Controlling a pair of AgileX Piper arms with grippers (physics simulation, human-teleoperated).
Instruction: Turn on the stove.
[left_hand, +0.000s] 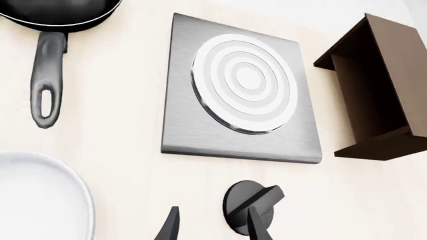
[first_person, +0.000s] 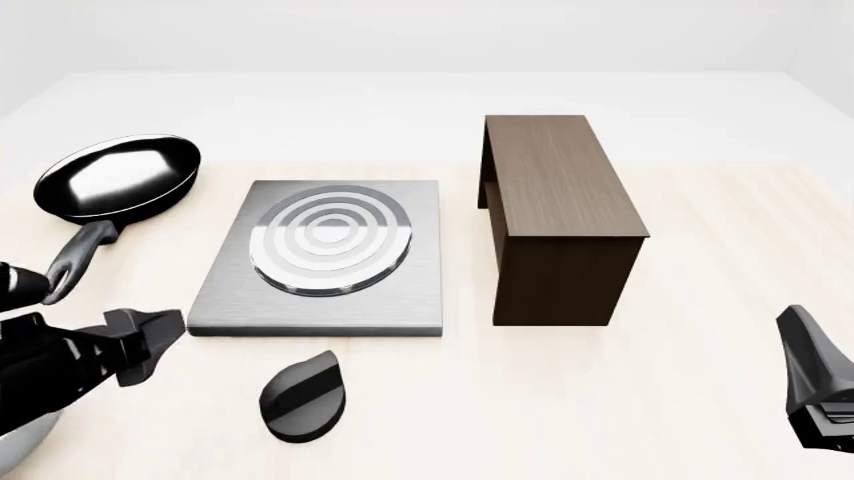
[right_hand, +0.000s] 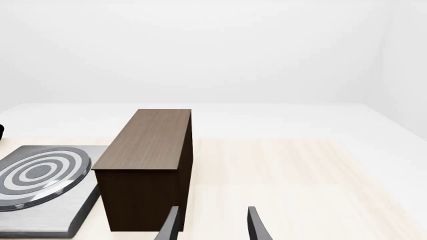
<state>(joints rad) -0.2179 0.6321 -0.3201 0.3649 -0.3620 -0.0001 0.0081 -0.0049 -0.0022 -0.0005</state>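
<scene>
The stove is a flat grey metal plate (first_person: 400, 300) with raised concentric rings (first_person: 328, 240), lying left of centre on the table. Its black round knob (first_person: 307, 396) with a ridge lies on the table just in front of the plate. Plate (left_hand: 183, 115) and knob (left_hand: 243, 200) both show in the left wrist view. My left gripper (first_person: 154, 345) is open and empty, hovering left of the knob. In its wrist view (left_hand: 213, 227) one fingertip (left_hand: 256, 227) overlaps the knob's edge. My right gripper (first_person: 807, 365) is open and empty at the far right; its wrist view (right_hand: 212, 227) shows the fingers apart.
A shiny black frying pan (first_person: 120, 178) sits to the left of the plate, its handle (first_person: 78, 260) pointing toward me. A tall dark brown wooden box (first_person: 554, 215) stands right of the plate. A white dish (left_hand: 40, 200) lies under my left arm.
</scene>
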